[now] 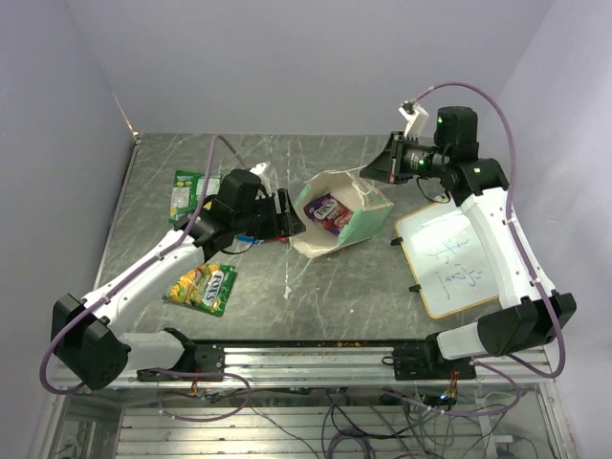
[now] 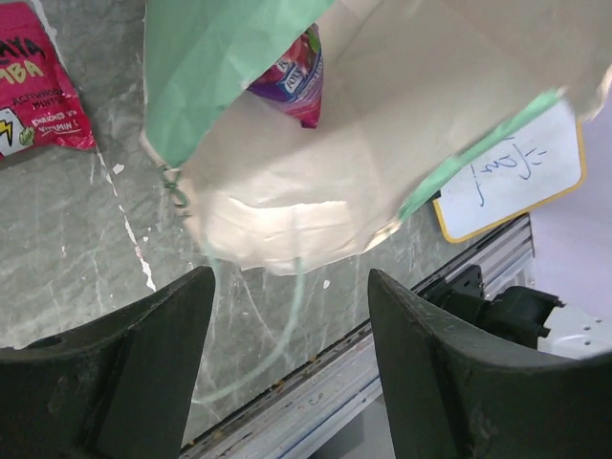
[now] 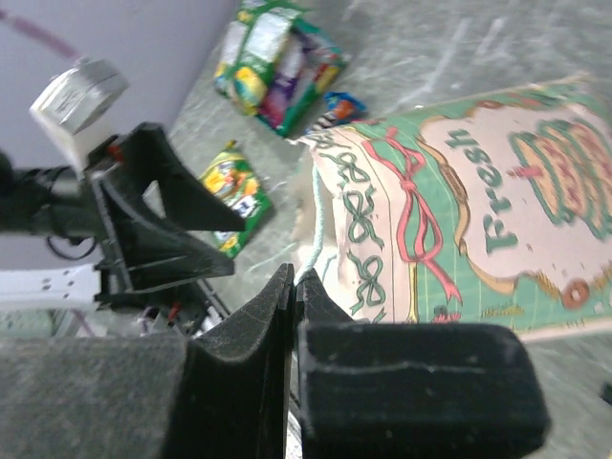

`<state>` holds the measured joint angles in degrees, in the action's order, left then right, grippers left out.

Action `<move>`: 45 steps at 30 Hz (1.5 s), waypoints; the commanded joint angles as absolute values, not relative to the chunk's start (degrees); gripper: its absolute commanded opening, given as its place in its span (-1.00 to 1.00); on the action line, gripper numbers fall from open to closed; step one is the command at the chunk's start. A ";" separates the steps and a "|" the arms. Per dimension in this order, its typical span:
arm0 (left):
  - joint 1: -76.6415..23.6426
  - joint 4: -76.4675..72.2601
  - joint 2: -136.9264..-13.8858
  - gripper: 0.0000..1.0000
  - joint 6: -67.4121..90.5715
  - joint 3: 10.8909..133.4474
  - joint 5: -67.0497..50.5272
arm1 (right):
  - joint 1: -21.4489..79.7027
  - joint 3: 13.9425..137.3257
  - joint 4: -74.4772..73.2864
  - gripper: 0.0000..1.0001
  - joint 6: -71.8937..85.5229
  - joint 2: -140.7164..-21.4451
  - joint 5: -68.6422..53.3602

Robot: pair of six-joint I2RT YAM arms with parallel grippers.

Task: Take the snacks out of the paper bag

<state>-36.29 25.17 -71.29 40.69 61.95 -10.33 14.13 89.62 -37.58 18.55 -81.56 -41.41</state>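
The paper bag [image 1: 356, 222] lies tipped on its side about the middle of the marbled table [image 1: 287, 153], its open mouth turned up and toward the near left; inside the mouth a purple-pink candy bag [image 1: 325, 212] shows against the pale lining; a loose string trails from the bag toward the near edge. The left gripper [image 1: 287, 216] hangs just beside the bag's left side, its jaws spread wide and grasping nothing; in its own wrist view the two dark fingers [image 2: 143, 363] frame the bag's pale inside and a mint green side panel, without touching either. The right gripper [image 1: 371, 172] sits at the bag's far right edge, clenched tight; the right wrist view shows a mint string handle [image 3: 316, 225] running from the bag's printed face into the closed fingertips, so it appears pinched there. Several snacks lie out on the table, left of the bag: a green packet [image 1: 191, 191] at the far left, a green and yellow packet [image 1: 203, 287] at the near left, a blue bar [image 3: 339, 105] between them, and a small red packet [image 2: 38, 86] seen best from the left wrist. A wood-framed whiteboard [image 1: 449, 258] lies to the right of the bag, near it but apart.
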 commanded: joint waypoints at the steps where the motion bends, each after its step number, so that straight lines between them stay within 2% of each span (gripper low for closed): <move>1: -38.91 23.72 -70.94 0.50 35.47 64.75 -7.10 | 12.37 93.24 -46.13 -1.00 13.16 -80.67 -31.44; 4: -40.98 23.44 -71.40 0.50 33.52 65.91 -7.31 | 12.34 94.45 -50.29 -1.00 10.42 -79.56 -26.41; 11: -47.65 23.30 -74.96 0.46 28.39 71.01 -6.47 | 12.30 89.55 -49.97 -1.00 12.12 -75.95 -25.60; 14: -50.35 24.70 -76.68 0.57 25.21 74.08 -5.05 | 12.27 91.05 -49.89 -1.00 12.51 -75.85 -23.54; 21: -54.86 27.82 -82.75 0.59 17.84 81.79 -0.93 | 12.22 91.57 -46.23 -1.00 15.53 -77.00 -24.72; 26: -61.00 21.39 -82.64 0.57 7.99 80.46 3.97 | 12.22 92.06 -43.56 -1.00 17.08 -77.56 -24.36; 30: -63.01 15.11 -81.26 0.49 -2.56 75.26 2.81 | 12.20 93.04 -43.99 -1.00 16.68 -78.57 -24.69; 35: -63.04 18.46 -83.47 0.41 -15.33 76.20 2.20 | 12.19 94.68 -45.06 -1.00 15.67 -79.19 -24.66; 38: -62.95 18.51 -86.32 0.29 -18.49 77.63 5.01 | 12.17 94.38 -45.45 -1.00 15.47 -78.94 -24.83; 45: -62.96 14.48 -92.55 0.11 -23.39 80.00 2.53 | 12.20 95.49 -46.98 -1.00 14.50 -79.50 -26.08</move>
<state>-63.05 19.33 -90.19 -18.61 78.04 3.01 12.47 92.97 -46.00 15.75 -78.94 -25.34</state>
